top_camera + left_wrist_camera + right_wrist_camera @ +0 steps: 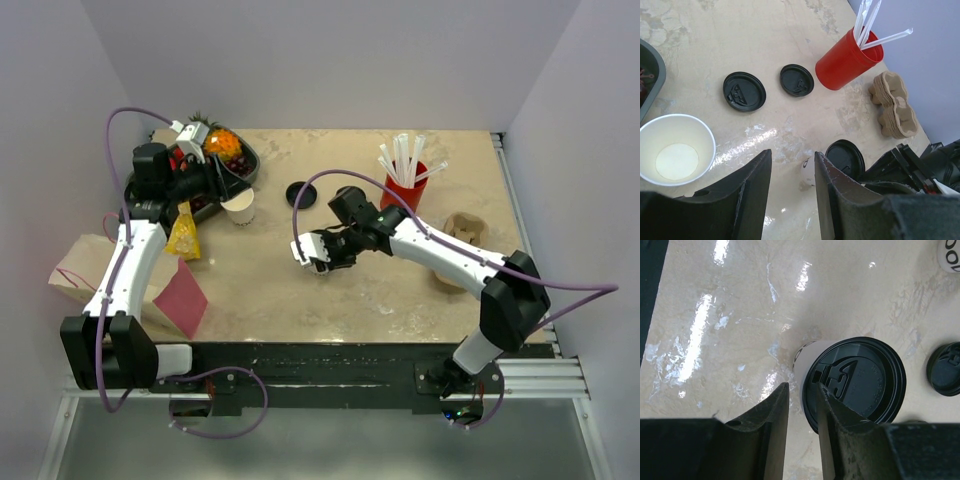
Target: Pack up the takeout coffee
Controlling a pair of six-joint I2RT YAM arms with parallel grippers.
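An open white paper cup [238, 208] stands at the back left, and it shows at the lower left of the left wrist view [675, 150]. My left gripper [228, 186] [792, 155] hovers beside it, open and empty. A second white cup with a black lid [855, 382] on top stands mid-table [318, 262]. My right gripper [315, 252] [802, 387] is above it, its jaws close together astride the lid's near rim. Loose black lids lie on the table [744, 91] [796, 80].
A red cup of white straws [402, 185] stands at the back. A cardboard cup carrier [462, 235] lies at the right. A dark tray of fruit [248, 165], a yellow snack bag [184, 235] and a paper bag [85, 265] with a pink end [180, 298] sit at the left.
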